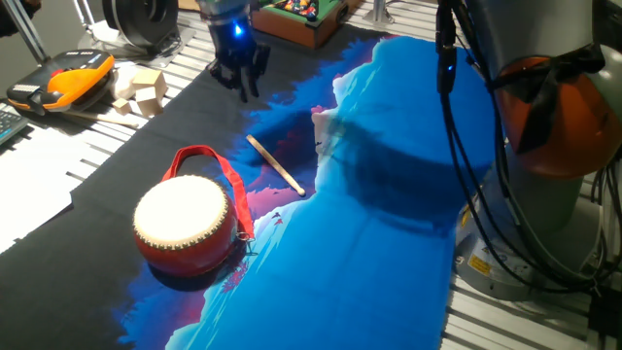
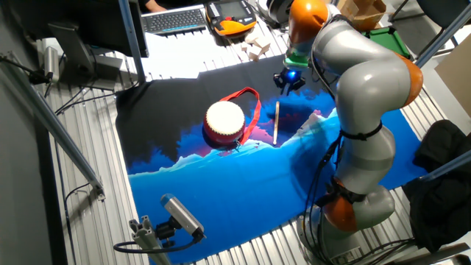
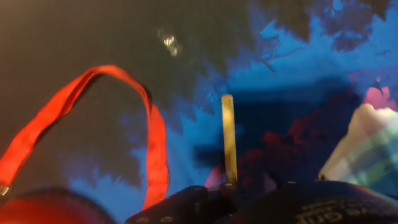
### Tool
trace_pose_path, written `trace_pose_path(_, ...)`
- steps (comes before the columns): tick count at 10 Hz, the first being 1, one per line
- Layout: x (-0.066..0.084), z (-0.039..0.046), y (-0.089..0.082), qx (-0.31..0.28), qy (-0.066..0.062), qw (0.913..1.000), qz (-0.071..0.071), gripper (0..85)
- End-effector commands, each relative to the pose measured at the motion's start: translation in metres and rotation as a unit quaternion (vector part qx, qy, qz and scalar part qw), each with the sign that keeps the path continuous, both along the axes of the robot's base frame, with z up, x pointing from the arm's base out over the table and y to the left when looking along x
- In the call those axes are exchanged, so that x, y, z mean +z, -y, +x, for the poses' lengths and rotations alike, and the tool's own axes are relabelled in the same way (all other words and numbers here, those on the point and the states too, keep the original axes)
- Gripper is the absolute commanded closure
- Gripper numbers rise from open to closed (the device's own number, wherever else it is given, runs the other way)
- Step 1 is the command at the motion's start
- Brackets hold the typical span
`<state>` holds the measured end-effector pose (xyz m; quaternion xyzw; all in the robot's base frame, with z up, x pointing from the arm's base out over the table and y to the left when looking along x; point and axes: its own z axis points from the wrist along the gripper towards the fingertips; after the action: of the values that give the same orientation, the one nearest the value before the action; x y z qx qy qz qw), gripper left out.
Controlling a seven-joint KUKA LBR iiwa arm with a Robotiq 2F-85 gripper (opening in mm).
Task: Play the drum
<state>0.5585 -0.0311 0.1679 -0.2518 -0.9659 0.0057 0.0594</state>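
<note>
Hovering over the far edge of the dark cloth, the hand (image 1: 239,76) hangs above the tabletop (image 1: 78,175) with nothing between its fingers; they stand slightly apart. The drum (image 1: 188,226) sits upright on the cloth (image 1: 389,194), cream head up, well apart from the hand, where the black of the cloth meets the blue. Its red strap (image 1: 219,175) loops out flat on the cloth toward the hand. The stick (image 1: 274,163) lies flat just beside the strap, between the drum and the hand, touching neither. In the hand view the stick (image 3: 229,138) points straight away from the fingers, with the strap (image 3: 93,118) curving at its left. Wooden blocks (image 1: 141,89) and an orange-and-black device (image 1: 63,80) lie off the cloth.
</note>
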Motion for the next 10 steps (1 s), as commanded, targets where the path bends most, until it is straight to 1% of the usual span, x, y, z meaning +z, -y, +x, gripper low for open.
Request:
trace_pose_path(1,-0.025,0.0022,0.002,0.003,0.007,0.9999,-0.013,51.0)
trace_pose_path(2,-0.038,0.0049,0.002,0.004,0.013,0.9996,-0.026,51.0)
trace_pose_path(3,-0.048,0.0082,0.004,0.003,0.014,0.9996,-0.022,34.0)
trace_pose_path(4,-0.057,0.0118,0.007,0.001,0.02,0.9997,-0.013,34.0)
trace_pose_path(6,-0.076,0.0178,0.007,0.007,0.025,0.9995,-0.017,34.0)
trace_pose_path(7,-0.084,0.0187,0.005,0.006,0.028,0.9994,-0.017,34.0)
trace_pose_path(8,-0.092,0.0187,0.002,0.007,0.031,0.9992,-0.023,34.0)
trace_pose_path(9,-0.099,0.0174,0.0,0.011,0.033,0.9986,-0.041,34.0)
trace_pose_path(10,-0.105,0.0147,0.002,0.016,0.035,0.9983,-0.044,34.0)
